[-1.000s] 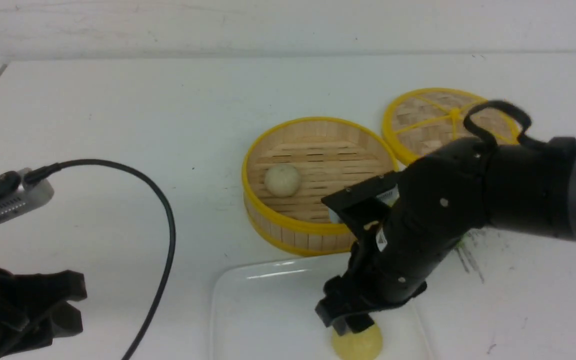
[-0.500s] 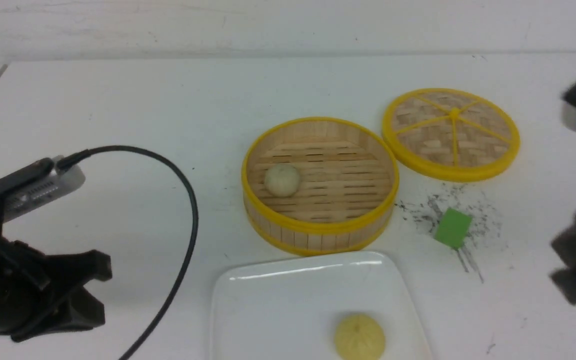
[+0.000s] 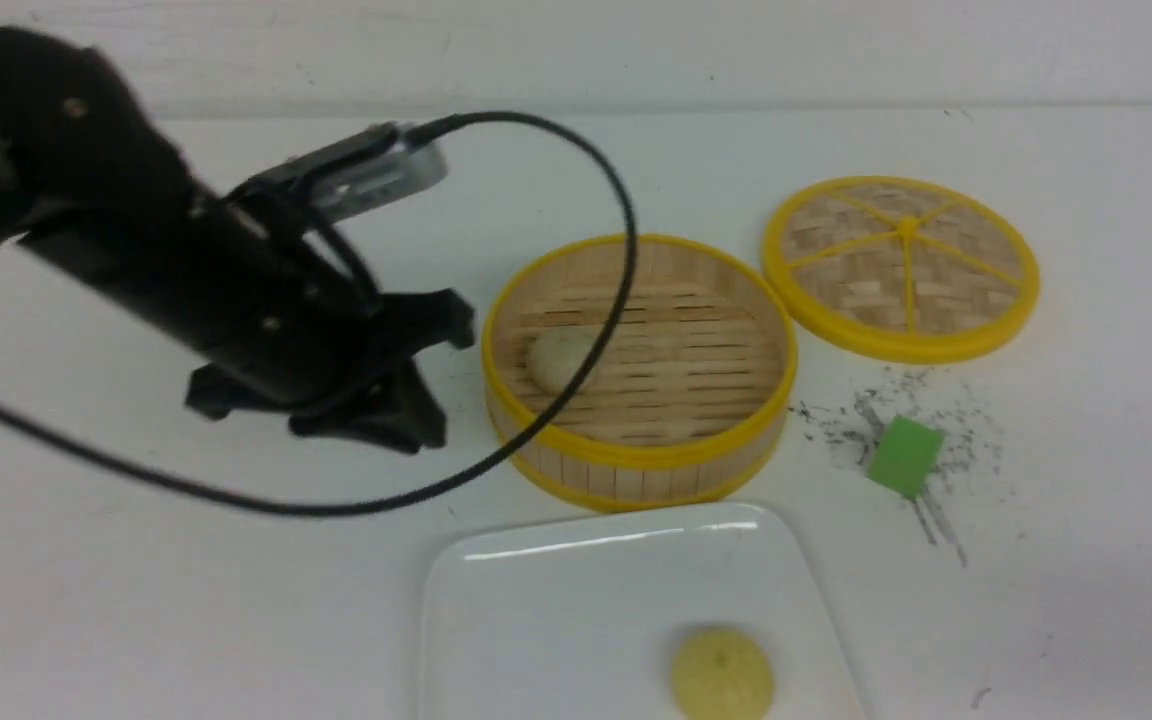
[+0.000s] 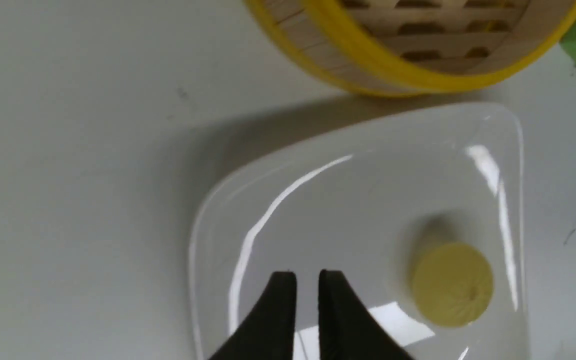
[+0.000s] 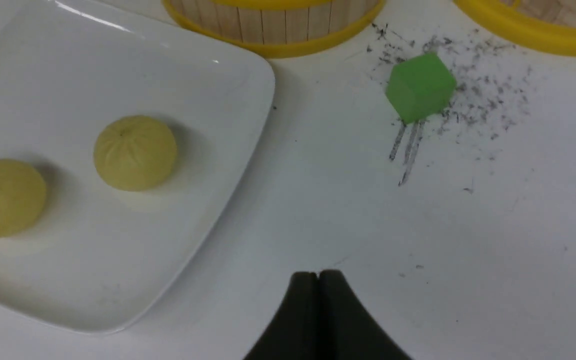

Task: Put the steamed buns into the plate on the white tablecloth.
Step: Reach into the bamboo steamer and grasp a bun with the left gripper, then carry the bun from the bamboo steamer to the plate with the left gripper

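The left gripper [image 3: 446, 380] hangs over the white tablecloth [image 3: 186, 600], just beside the left wall of the bamboo basket [image 3: 636, 465]. Its wrist view shows the fingertips [image 4: 283, 295] drawn nearly together with only a thin slit between them and nothing in it. An off-white bun [image 3: 558, 358] sits inside the basket near its left side, partly crossed by the arm's black cable [image 3: 596, 340]. The plate [image 3: 556, 600] lies on the cloth just in front of the basket, with a pale yellow bun [image 3: 723, 672] on it. The right wrist view shows a second yellowish bun [image 5: 0, 197] on the plate near the first. The right gripper [image 5: 318, 280] is clenched on nothing, over bare cloth beside the plate. A green cube [image 3: 904, 456] rests among grey specks, and the woven lid [image 3: 901, 268] lies flat behind it.
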